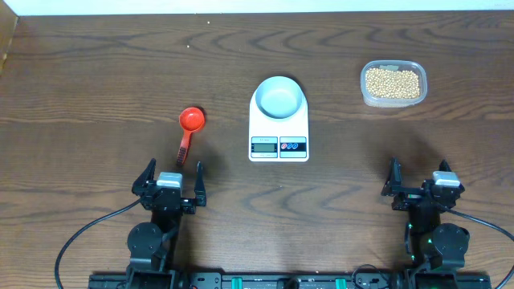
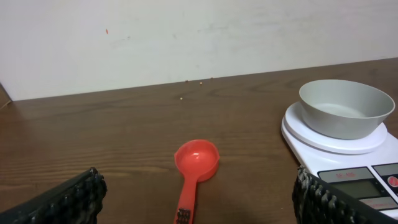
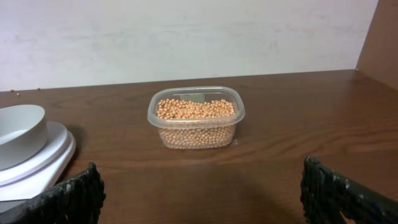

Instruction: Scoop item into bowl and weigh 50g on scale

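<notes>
Left gripper (image 1: 175, 168): jaws spread wide, nothing between them, parked in front of the scale (image 1: 279, 147) and to its left. Right gripper (image 1: 418, 168): jaws likewise spread and empty, in front of the scale and well to its right.

The red scoop (image 1: 189, 127) lies flat, left of the scale and apart from it, with its cup on the far side. The bowl (image 1: 279, 98) sits upright on the scale's round platform, back from the display. The beans (image 1: 392, 82) fill a clear tub (image 1: 365, 97) well to the right of the scale and slightly behind it.

Bare wood runs between scale and tub, and between scale and scoop. The table (image 1: 96, 80) is dark, grained wood. A pale wall (image 2: 186, 37) closes the far edge behind the scale.
</notes>
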Robot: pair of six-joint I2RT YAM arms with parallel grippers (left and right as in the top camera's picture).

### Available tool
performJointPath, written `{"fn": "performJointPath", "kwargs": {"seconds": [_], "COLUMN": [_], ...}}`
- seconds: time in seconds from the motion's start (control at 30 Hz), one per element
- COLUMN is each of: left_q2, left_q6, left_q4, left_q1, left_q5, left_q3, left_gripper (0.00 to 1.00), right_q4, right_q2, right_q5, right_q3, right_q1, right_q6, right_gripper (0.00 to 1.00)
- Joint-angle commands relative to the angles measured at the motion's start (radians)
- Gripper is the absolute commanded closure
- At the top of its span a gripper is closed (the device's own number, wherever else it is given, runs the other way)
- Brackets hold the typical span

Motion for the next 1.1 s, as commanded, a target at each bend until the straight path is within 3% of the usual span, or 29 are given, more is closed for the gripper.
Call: {"fn": "performJointPath", "kwargs": {"seconds": [0.0, 0.67, 0.83, 1.07], "left_q2": [-0.005, -0.005, -0.002, 0.097], "left_q6": [-0.002, -0.001, -0.123, -0.137], "left_q4": [-0.045, -0.042, -0.028, -0.022], "left_q1": [0.004, 0.004, 0.004, 0.004], "left_q5": [-0.001, -0.002, -0.032, -0.031], "left_q3": [-0.009, -0.009, -0.009, 0.043], "left_gripper": [0.02, 0.02, 0.02, 0.02], "right_q4": [-0.001, -0.001, -0.001, -0.001], "right_q2": [-0.01, -0.01, -0.01, -0.01], "right_q5": [0.011, 0.011, 0.011, 0.011], "right_q3": [-0.003, -0.003, -0.003, -0.003], "right_q1": [0.009, 0.009, 0.009, 0.009], "right_q6": [-0.004, -0.004, -0.004, -0.004], "right_gripper": [0.01, 0.01, 0.01, 0.01]}}
